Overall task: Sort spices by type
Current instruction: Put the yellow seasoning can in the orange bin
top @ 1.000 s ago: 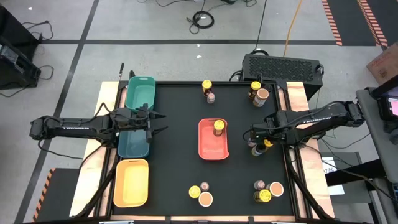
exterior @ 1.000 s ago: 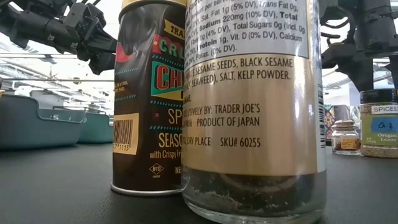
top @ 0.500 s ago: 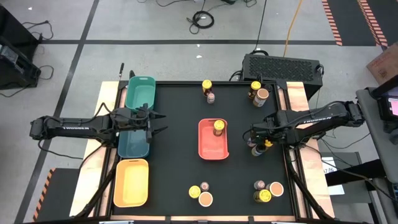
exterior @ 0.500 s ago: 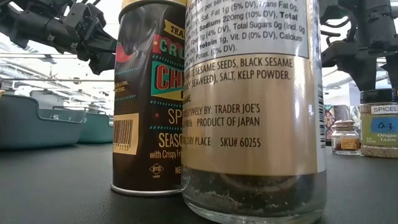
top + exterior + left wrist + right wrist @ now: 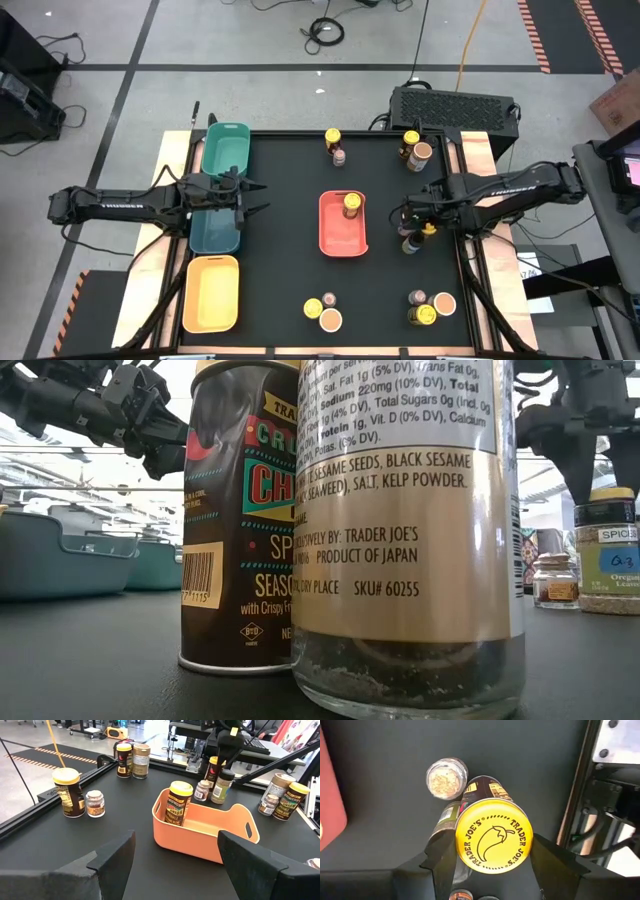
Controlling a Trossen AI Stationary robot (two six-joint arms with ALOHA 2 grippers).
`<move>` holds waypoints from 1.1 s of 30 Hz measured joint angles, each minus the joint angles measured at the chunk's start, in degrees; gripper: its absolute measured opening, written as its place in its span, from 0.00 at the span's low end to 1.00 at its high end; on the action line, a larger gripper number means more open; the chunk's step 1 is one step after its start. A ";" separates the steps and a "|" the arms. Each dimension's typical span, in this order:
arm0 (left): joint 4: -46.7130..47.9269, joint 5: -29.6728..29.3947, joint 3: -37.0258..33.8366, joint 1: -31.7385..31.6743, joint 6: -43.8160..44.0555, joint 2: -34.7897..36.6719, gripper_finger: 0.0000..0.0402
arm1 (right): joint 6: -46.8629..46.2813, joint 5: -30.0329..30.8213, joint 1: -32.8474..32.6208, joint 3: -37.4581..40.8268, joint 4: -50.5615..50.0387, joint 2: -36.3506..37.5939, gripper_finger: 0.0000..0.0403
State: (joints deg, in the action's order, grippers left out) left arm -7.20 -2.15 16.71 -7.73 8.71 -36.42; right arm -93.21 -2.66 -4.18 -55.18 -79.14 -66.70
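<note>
Yellow-lidded and stamped with a chilli-pepper logo, a spice jar [image 5: 493, 837] sits between the fingers of the right gripper [image 5: 420, 228] at the right edge of the black counter [image 5: 285, 250], right of centre in the overhead frame, the fingers closed against its lid on both sides. Beside it on the counter stand a small clear-topped jar [image 5: 447, 779] and another jar [image 5: 449, 815] whose lid is hidden under the yellow cap. A matching yellow-lidded jar [image 5: 351, 204] already stands in the coral tray [image 5: 340, 240] at centre frame, which looks like the likely destination. To do this well, the grip should stay square on the lid, the jar should rise straight up until it clears its two neighbours, then travel level toward the coral tray and be set upright beside its twin without knocking it. The left gripper [image 5: 250, 199] waits with its fingers spread wide over the dark teal tray [image 5: 212, 238] at centre left. More jars stand in small groups along the upper and lower edges of the counter.
</note>
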 joint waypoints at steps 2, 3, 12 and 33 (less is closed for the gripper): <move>0.00 -0.02 0.00 0.00 0.00 0.02 0.71 | 0.91 0.20 0.46 -1.34 -0.99 0.02 0.53; 0.00 0.00 0.00 0.00 0.00 0.00 0.71 | 1.42 0.57 0.70 -2.11 -1.42 0.02 0.53; 0.00 0.00 0.00 0.00 0.00 0.02 0.71 | 6.66 1.63 3.87 -11.35 -4.90 0.02 0.53; -0.03 -0.02 0.00 0.00 -0.04 0.02 0.71 | 35.16 -2.92 9.37 -19.79 25.46 -7.05 0.53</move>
State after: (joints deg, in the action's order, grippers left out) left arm -7.23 -2.17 16.71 -7.73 8.67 -36.40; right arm -58.05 -5.57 5.19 -74.97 -53.67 -73.75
